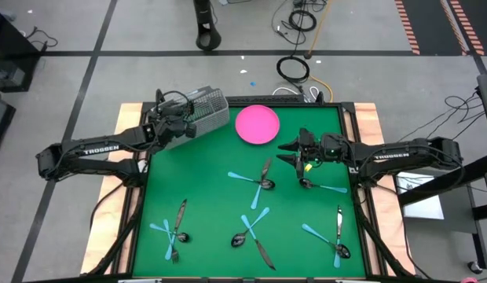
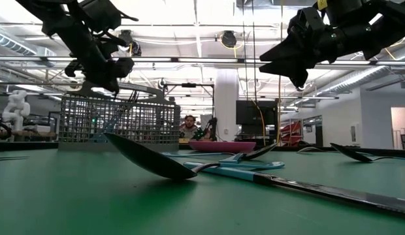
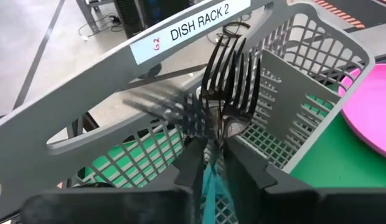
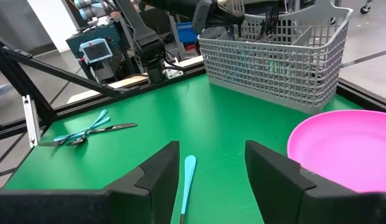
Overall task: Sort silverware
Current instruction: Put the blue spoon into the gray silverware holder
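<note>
Blue-handled fork point(image 3: 225, 74), dark tines up, being released by left gripper point(image 3: 213, 163) over basket point(image 1: 203, 115) at table's point(image 1: 212, 200) far left corner, pink plate point(image 1: 257, 124) beside, silverware point(image 1: 255, 228) scattered in crossed clusters, right gripper point(image 4: 208, 171) partly open above blue handle point(image 4: 187, 180).

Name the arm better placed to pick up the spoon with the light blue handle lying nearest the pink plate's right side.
Right. The right gripper hangs open just beside that spoon, while the left gripper is over the basket, opening to release a fork.
</note>
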